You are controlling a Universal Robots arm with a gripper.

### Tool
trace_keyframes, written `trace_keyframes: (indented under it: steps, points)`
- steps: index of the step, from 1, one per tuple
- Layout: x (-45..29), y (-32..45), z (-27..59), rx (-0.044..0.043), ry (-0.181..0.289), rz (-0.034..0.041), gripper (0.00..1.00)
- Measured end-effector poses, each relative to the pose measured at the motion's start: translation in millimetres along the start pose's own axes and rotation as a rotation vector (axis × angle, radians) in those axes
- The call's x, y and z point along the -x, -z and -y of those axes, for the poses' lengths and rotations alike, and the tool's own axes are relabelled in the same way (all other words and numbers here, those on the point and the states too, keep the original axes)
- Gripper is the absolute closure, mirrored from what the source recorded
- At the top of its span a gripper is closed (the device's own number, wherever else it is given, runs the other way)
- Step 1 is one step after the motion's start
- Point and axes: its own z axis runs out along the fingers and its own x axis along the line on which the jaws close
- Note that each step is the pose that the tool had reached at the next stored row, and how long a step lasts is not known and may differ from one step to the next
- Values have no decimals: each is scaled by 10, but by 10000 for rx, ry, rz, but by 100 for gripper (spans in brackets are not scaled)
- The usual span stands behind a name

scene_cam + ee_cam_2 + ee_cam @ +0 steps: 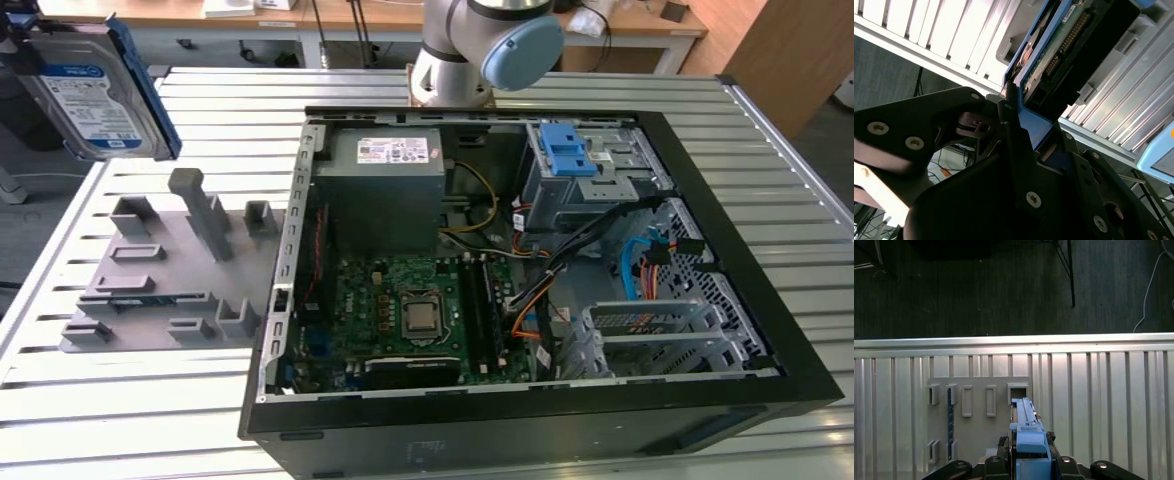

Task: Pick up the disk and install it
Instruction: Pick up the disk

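Silver-bodied, flat rectangular hard disk with a white-and-blue label and blue plastic bracket [91, 95] hangs raised on edge over the grey moulded fixture plate [160, 270], near the ribbed aluminium surface's [134, 400] edge at the exterior view's left. In the second wrist view the black metal claw [1026, 120] is clamped on it, apparently by the smooth bracket. The grey sheet-metal cage with blue latches [587, 175] sits well apart, in the far corner of the open black computer case [534, 430], toward the exterior view's right.
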Motion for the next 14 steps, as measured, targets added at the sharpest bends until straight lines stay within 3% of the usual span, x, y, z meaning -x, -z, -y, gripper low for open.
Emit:
trace_keyframes:
  steps: [14]
  points:
    - [0, 5, 0, 2, 64, -1, 64]
